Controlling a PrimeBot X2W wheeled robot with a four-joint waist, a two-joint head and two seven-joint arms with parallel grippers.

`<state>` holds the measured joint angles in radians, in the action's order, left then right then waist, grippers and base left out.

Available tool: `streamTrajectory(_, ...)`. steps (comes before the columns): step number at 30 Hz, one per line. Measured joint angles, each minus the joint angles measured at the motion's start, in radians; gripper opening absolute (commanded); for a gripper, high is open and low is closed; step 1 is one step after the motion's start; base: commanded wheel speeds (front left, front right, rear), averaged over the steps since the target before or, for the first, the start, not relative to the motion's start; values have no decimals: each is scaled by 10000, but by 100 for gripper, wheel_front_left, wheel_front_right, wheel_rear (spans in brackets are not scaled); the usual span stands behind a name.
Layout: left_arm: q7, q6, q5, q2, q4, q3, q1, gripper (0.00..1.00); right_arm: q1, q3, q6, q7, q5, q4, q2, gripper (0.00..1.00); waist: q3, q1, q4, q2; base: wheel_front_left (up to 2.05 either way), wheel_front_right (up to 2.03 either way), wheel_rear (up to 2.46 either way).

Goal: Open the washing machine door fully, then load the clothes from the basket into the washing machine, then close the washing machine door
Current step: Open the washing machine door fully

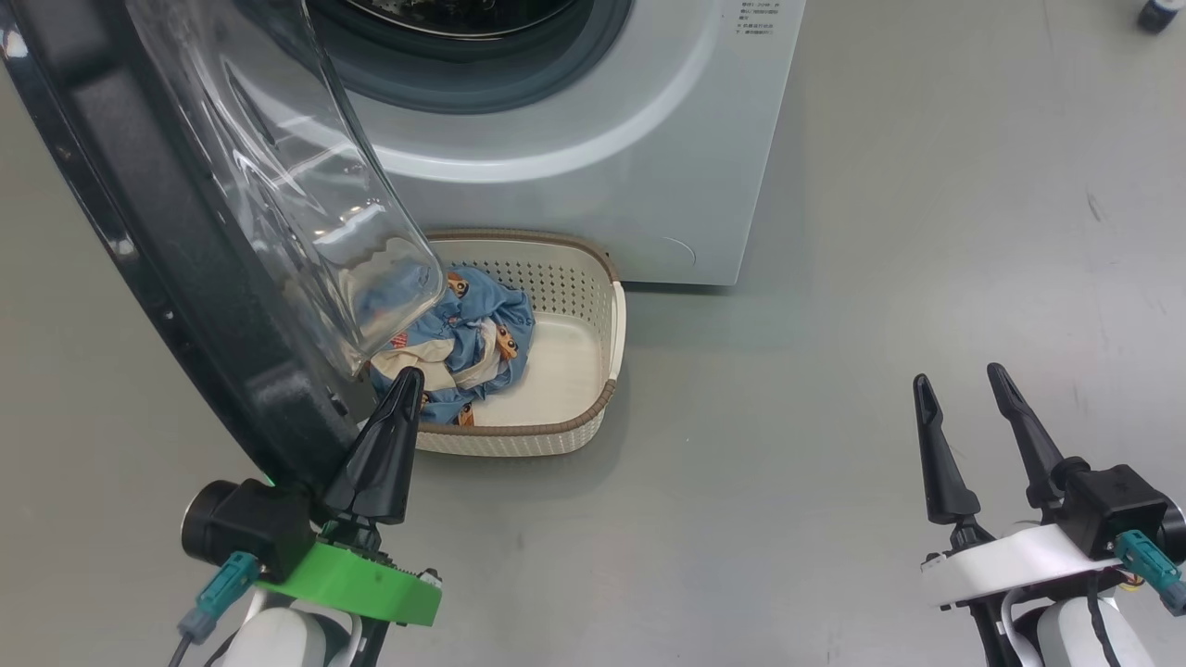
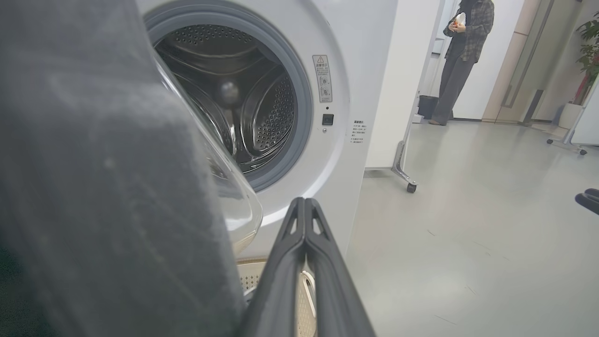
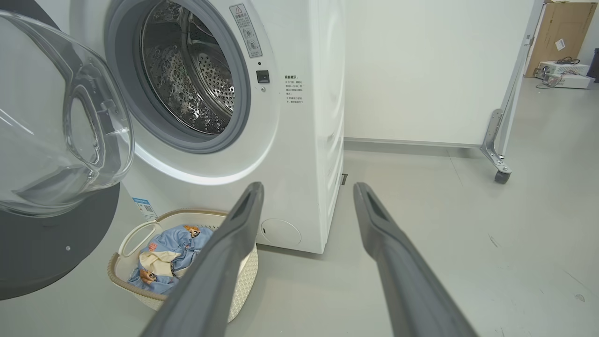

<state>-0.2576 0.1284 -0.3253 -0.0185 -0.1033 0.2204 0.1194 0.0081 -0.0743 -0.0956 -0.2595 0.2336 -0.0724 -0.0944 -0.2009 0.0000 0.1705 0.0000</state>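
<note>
The clothes (image 1: 473,343) lie bunched at the left end of the basket (image 1: 593,278), centre-left of the frame. They sit just past the left fingers (image 1: 394,417) (pressed shut, empty), beside the open washing machine door (image 1: 139,232). The right fingers (image 1: 938,454), spread wide, stand well apart at lower right.

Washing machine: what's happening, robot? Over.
Left gripper shut, right gripper open. Round black-rimmed glass door open; blue printed clothes in cream perforated basket. Door partly screens basket.

Person (image 2: 463,47), plant (image 2: 590,47), cardboard box (image 3: 564,28) in bkgd
</note>
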Motion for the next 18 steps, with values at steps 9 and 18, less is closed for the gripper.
streamTrajectory(9,0,0,94,-2,46,-31,-53,0,-1,-15,-86,0,-65,-40,4,100,20,0,48,0,0,0,0)
streamTrajectory(18,8,-13,113,-105,673,61,-81,0,-2,31,-90,0,-75,-63,21,100,-26,0,-1,0,0,0,0)
